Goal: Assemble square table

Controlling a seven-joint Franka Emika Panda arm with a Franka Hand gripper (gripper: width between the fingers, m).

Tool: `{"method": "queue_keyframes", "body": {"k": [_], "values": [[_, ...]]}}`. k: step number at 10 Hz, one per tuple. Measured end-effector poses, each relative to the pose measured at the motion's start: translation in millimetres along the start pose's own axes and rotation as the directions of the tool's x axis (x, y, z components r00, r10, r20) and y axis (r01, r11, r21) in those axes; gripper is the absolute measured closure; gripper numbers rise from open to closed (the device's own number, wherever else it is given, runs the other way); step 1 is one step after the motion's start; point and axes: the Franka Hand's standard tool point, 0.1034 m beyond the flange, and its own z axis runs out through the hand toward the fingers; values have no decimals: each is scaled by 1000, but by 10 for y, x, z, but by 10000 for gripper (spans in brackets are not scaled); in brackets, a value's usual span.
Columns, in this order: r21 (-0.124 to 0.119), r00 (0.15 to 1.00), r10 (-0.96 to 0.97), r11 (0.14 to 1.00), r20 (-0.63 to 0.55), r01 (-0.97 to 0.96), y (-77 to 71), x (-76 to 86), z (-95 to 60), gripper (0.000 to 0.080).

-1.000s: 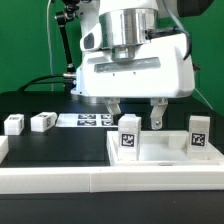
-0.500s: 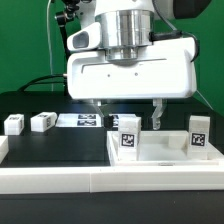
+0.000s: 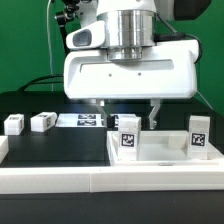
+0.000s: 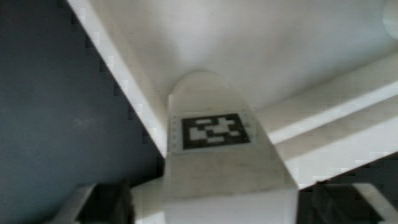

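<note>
The arm's grey cylindrical wrist (image 3: 128,30) stands upright, and the broad white housing (image 3: 128,75) of the claw (image 3: 127,113) sits square beneath it, pointing straight down and hanging low over the table. Two light grey fingers (image 3: 155,113) reach down from the housing's underside, vertical and parted with a clear gap between them. In the wrist view the claw (image 4: 228,205) appears as two dark fingertips (image 4: 107,205), one on each side, standing apart.
</note>
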Motion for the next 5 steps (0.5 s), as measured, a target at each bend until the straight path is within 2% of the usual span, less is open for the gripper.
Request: {"method": "queue_keyframes", "body": {"k": [1, 2, 5], "values": [[0, 1000, 0, 1000, 0, 0, 0, 0, 0, 376], [-1, 1000, 1, 1000, -1, -1, 8, 5, -1, 511], [1, 999, 42, 999, -2, -42, 12, 6, -1, 511]]}}
